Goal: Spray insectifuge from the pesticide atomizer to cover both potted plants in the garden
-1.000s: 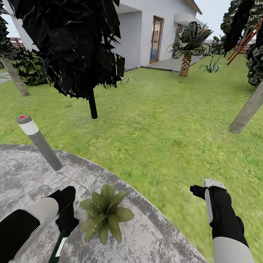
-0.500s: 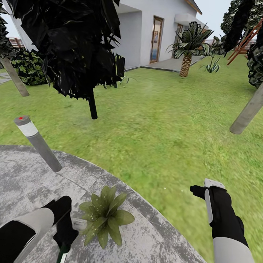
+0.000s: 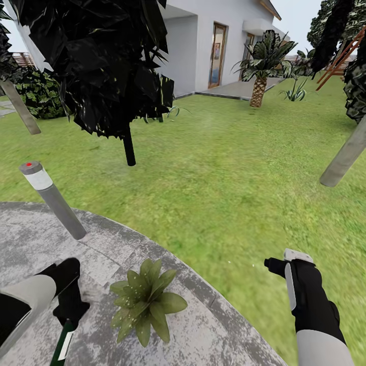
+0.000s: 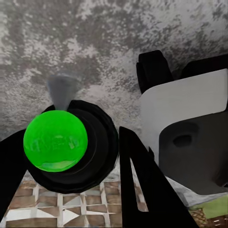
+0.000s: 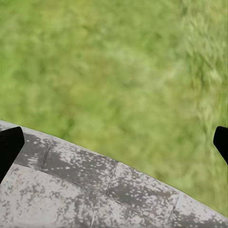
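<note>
One potted plant (image 3: 146, 301), a small rosette of pointed green leaves, sits on the paved patio (image 3: 213, 335) near its curved edge. Left of it, my left gripper (image 3: 70, 309) is shut on the pesticide atomizer (image 3: 63, 346), whose dark green bottle with a white label hangs below the fingers. In the left wrist view the atomizer (image 4: 61, 142) appears as a round green and black shape between my black fingers (image 4: 140, 185), over grey paving. My right gripper (image 3: 276, 265) hovers open and empty above the lawn just past the patio edge; the right wrist view shows the right gripper (image 5: 114, 145) spread wide.
A grey bollard lamp (image 3: 51, 199) with a red dot leans at the patio's left edge. A dark-leaved tree (image 3: 101, 66) stands on the lawn ahead, a slanted grey trunk (image 3: 345, 155) at the right. A white house (image 3: 218, 40) and a palm (image 3: 260, 66) lie far back.
My left arm has drawn back to the left, carrying the atomizer away from the plant; its pale spray cone, beside the leaves half a second ago, still shows in front of the atomizer. The right arm is still.
</note>
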